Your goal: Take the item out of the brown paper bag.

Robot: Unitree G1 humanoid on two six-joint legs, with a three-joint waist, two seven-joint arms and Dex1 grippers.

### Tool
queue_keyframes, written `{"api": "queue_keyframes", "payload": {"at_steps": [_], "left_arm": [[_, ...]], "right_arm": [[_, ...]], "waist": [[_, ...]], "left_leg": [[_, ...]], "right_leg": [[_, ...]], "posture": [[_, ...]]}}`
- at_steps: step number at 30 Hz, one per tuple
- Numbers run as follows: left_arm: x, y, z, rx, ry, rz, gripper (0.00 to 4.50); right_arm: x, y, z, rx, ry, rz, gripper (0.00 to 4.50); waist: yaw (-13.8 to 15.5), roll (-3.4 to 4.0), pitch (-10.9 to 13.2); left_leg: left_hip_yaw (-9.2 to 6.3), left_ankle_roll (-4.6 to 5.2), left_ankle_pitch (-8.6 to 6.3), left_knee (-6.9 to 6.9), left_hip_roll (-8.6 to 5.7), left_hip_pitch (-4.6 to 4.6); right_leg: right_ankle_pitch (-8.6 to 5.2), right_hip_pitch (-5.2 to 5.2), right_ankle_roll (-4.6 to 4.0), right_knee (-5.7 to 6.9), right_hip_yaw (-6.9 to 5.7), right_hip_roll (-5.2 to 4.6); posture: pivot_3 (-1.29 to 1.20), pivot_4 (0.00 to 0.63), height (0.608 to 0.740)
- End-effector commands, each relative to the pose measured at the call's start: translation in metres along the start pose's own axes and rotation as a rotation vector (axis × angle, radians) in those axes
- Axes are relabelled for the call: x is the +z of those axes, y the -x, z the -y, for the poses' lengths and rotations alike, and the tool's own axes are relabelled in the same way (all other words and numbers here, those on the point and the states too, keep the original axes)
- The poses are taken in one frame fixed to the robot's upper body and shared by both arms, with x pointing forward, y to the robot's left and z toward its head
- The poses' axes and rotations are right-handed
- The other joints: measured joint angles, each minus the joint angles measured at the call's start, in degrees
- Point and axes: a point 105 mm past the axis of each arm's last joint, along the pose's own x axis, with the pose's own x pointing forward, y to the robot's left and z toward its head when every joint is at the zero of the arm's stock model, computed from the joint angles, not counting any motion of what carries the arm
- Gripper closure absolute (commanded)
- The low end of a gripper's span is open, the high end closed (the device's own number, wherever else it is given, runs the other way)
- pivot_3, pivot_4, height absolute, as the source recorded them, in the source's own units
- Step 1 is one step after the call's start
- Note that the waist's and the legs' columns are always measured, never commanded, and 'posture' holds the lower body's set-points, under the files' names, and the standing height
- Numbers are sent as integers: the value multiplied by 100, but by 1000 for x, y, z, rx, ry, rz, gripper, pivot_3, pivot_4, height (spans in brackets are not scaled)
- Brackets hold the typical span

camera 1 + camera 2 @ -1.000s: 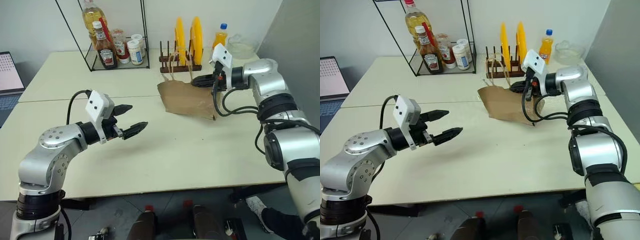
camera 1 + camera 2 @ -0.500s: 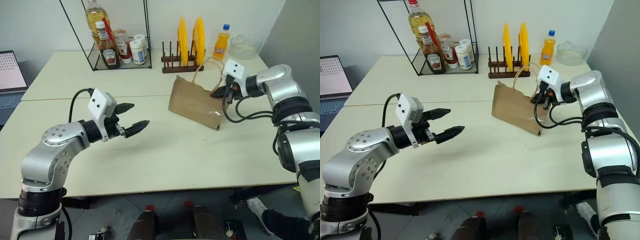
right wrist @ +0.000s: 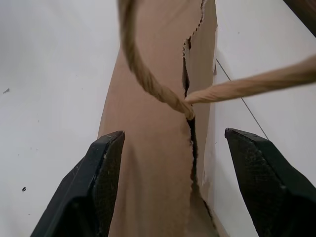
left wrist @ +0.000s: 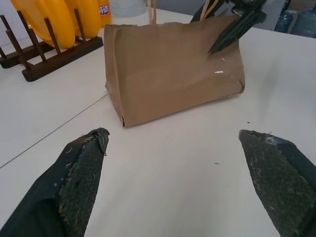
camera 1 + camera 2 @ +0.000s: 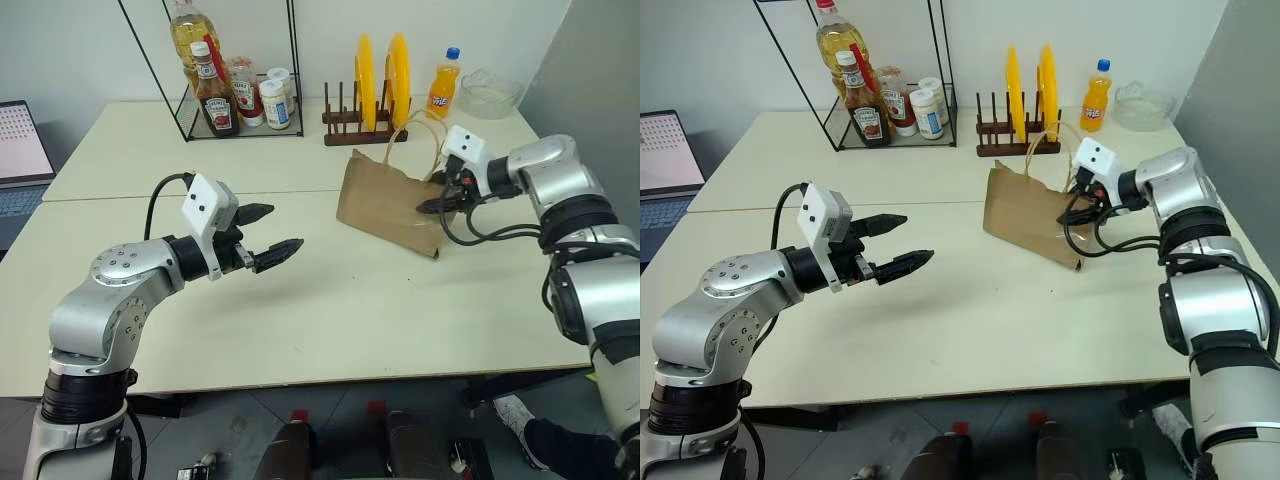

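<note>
Left eye view, nearest first: your left gripper (image 5: pixel 275 230) hangs over the bare desk (image 5: pixel 330 320) with its fingers spread wide, grasping nothing, well short of the bag and in the same spot as a second ago.

Mid-desk, the brown paper bag (image 5: pixel 385 205) now rests on the desk, leaning away from the right arm, handles (image 5: pixel 420 135) up. A second ago it was carried in the air near the plate rack (image 5: pixel 362 125), pinched by the right gripper (image 5: pixel 437 203). That gripper has since let go: in the right wrist view its fingers (image 3: pixel 103 173) stand apart on either side of the bag's top edge, and it sits just beside the bag's upper corner.

The cola bottle cannot be seen; judging by the bag's bulk, it is probably still inside. The mouth looks nearly flat, a narrow slit (image 3: pixel 189 98).

So: bag repositioned and released, extraction not yet begun. You will likely need one gripper to steady or open the mouth.

Far edge: orange soda bottle (image 5: pixel 441 82), sauce rack (image 5: pixel 230 95).
</note>
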Motion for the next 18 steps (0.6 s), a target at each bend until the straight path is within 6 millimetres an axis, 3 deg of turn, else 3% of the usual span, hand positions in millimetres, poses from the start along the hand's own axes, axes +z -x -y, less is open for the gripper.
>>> {"api": "queue_keyframes", "payload": {"at_steps": [1, 3, 10, 18], "left_arm": [[4, 0, -1, 12, -38, 13, 0], [3, 1, -1, 17, -40, 13, 0], [3, 4, 0, 23, -36, 17, 0], [6, 2, 0, 8, -40, 22, 0]], "right_arm": [[17, 3, 7, -44, 21, 39, 1431], [19, 1, 8, -51, 12, 47, 1920], [15, 4, 10, -58, 5, 41, 4384], [28, 7, 10, -63, 16, 138, 4449]], "waist": [[0, 0, 0], [0, 0, 0], [0, 0, 0], [4, 0, 0]], "left_leg": [[0, 0, 0, 0, 0, 0], [0, 0, 0, 0, -1, 0], [-1, 0, 0, 0, 0, 0], [-1, 0, 0, 0, -1, -1]], "right_leg": [[0, 0, 0, 0, 0, 0], [0, 0, 0, 0, 0, 0], [0, 0, 0, 0, 0, 0], [0, 0, 0, 0, -1, 0]], "posture": [[0, 150, 740], [0, 150, 740], [0, 150, 740], [0, 150, 740]]}}
